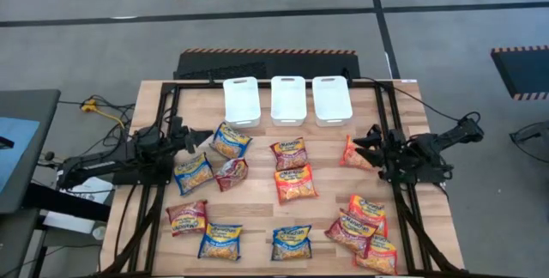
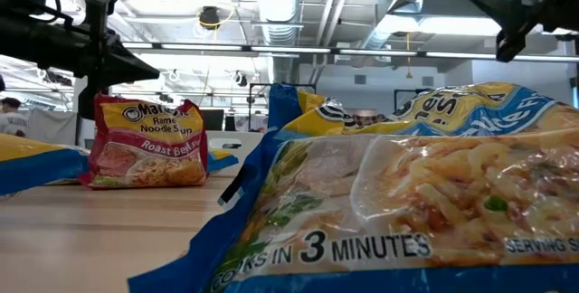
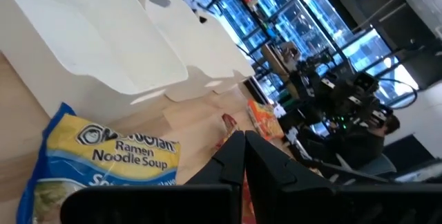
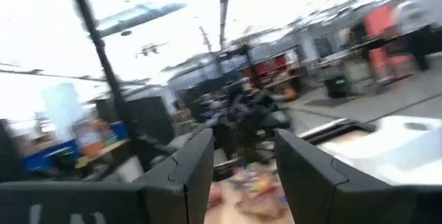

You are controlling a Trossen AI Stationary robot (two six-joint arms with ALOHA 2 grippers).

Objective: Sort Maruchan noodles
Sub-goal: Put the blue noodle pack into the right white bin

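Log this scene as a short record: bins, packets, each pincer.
bins: three white bins in a row at the table's far edge, nothing seen inside
packets: ramen packets scattered over the table, none in a bin
left pincer: shut, empty, near a blue packet
right pincer: open, empty, over an orange packet

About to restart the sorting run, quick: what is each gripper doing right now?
Left gripper: shut, holding nothing, above the blue noodle packet.
Right gripper: open, empty, raised off the table.
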